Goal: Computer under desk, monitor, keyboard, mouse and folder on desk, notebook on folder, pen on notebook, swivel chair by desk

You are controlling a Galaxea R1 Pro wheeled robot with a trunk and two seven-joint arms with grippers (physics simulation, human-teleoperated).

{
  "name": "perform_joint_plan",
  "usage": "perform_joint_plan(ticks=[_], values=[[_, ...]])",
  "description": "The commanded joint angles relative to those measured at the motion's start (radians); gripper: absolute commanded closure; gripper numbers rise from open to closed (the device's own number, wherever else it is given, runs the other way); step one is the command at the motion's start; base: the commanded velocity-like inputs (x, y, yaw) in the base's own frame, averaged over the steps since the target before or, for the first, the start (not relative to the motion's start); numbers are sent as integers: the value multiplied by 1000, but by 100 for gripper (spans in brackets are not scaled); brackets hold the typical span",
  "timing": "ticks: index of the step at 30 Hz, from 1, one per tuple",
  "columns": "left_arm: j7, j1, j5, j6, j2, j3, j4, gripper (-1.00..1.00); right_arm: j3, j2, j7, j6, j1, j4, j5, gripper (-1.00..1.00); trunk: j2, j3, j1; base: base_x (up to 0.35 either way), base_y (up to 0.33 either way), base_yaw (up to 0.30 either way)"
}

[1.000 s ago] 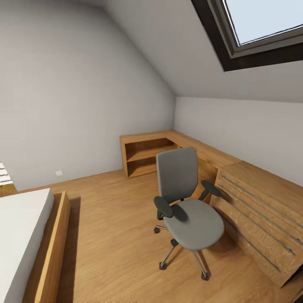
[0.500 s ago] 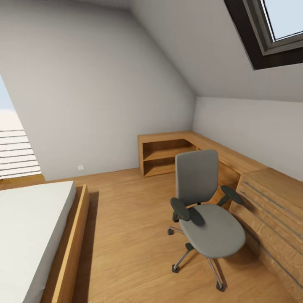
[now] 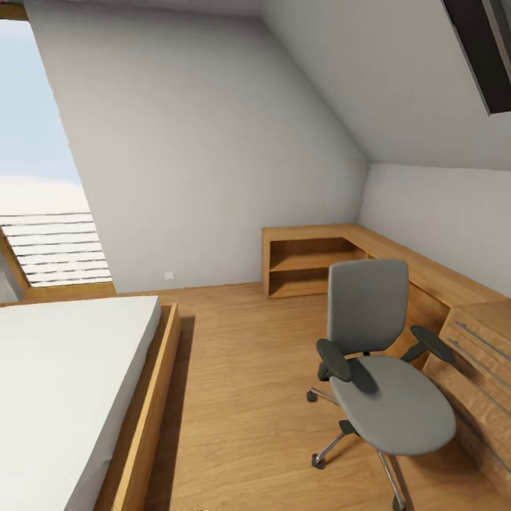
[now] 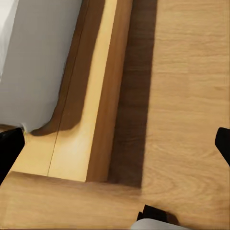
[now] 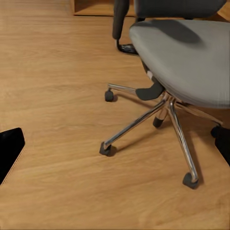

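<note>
Attic bedroom with sloped pale grey walls and a light wood plank floor of matte, fine-grained boards. The swivel chair stands on the floor at the right, just beside the light oak drawers with long bar handles; its seat is bare grey upholstery, flanked by black padded armrests, and its chrome star base rests on dark casters. An L-shaped oak shelf unit fills the far corner behind the chair. At the left, a bed with a smooth white mattress sits in a boxy oak frame, below a large window. Dark shapes at the edges of each wrist view are probably the fingertips of the left gripper and right gripper, set far apart with nothing between them.
</note>
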Motion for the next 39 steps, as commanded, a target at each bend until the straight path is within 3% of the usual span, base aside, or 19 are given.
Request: perform_joint_plan(ticks=[1, 39], values=[[10, 0, 0, -1, 0, -8, -2, -100, 9, 1, -5, -3, -1, 2, -3, -100, -1, -1, 0, 0, 0, 285], [10, 0, -1, -3, 0, -8, -2, -100, 9, 1, -5, -3, -1, 2, -3, -100, -1, -1, 0, 0, 0, 284]])
